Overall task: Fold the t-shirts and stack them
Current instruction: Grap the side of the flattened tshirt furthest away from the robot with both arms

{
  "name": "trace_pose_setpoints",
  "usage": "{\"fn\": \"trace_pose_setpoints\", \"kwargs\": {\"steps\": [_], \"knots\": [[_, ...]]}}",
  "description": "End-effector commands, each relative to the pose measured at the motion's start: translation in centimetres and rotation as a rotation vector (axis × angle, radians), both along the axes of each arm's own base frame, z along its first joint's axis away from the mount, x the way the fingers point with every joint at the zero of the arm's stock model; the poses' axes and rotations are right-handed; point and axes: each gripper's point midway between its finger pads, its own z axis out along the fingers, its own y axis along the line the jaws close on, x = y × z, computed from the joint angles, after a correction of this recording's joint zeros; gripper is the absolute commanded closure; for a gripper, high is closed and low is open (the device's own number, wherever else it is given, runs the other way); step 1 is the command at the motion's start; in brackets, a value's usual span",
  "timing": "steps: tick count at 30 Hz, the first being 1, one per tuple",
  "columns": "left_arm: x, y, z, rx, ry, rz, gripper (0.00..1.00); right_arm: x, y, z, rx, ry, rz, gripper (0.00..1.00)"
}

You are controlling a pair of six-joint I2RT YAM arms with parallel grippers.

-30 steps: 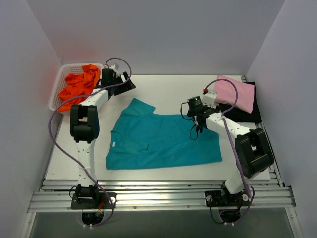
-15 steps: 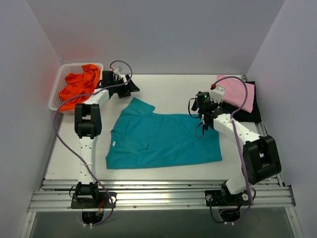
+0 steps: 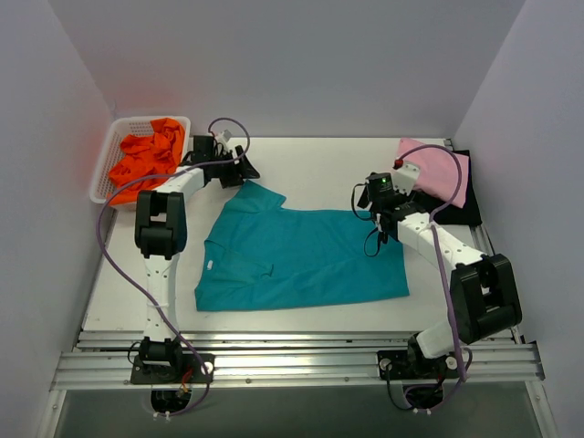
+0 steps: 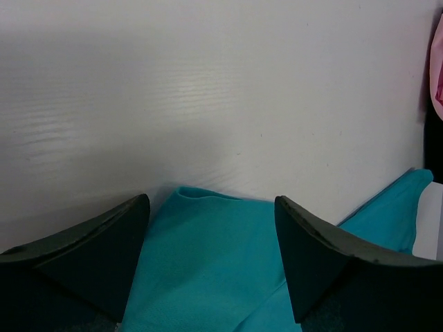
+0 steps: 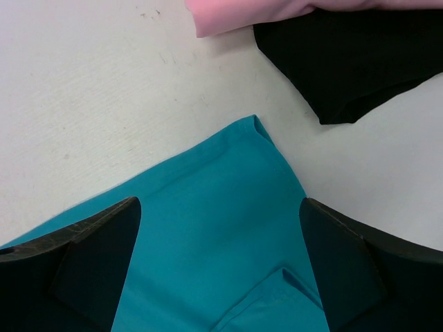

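A plain teal short-sleeved cloth t-shirt [image 3: 301, 260] lies spread flat near the middle of the white table [image 3: 310, 164]. The right gripper [image 5: 220, 207] hangs over the shirt's far right corner with its black fingers [image 5: 83, 263] spread wide and gripping nothing; the corner shows between them. Farther back, the left gripper [image 4: 209, 207] is just as wide open and empty over the far left sleeve, whose tip sits in the gap. Whether either gripper touches the cloth cannot be told. Beyond the right gripper, a folded pink t-shirt [image 3: 438, 173] rests on a black t-shirt [image 3: 456, 212]. At the far left corner, bright orange t-shirts [image 3: 146, 155] fill a white plastic mesh basket [image 3: 102, 178].
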Motion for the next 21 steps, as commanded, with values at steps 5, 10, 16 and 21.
{"fn": "trace_pose_setpoints", "kwargs": {"steps": [5,10,16,21], "knots": [[-2.5,-0.1,-2.9,0.074,0.097,-0.004,0.32,-0.8,-2.0,0.3,-0.007,-0.006,-0.05,0.05],[-2.5,0.2,-3.5,0.089,0.117,0.002,0.61,-1.0,-3.4,-0.4,0.011,0.001,-0.093,0.06],[-2.2,0.6,-3.4,0.111,0.108,0.03,0.98,0.6,-4.1,-2.6,0.059,0.024,-0.107,0.07],[-2.0,0.7,-3.0,0.114,0.078,0.041,0.98,2.4,-4.0,-4.8,0.066,0.067,-0.116,0.09]]}}
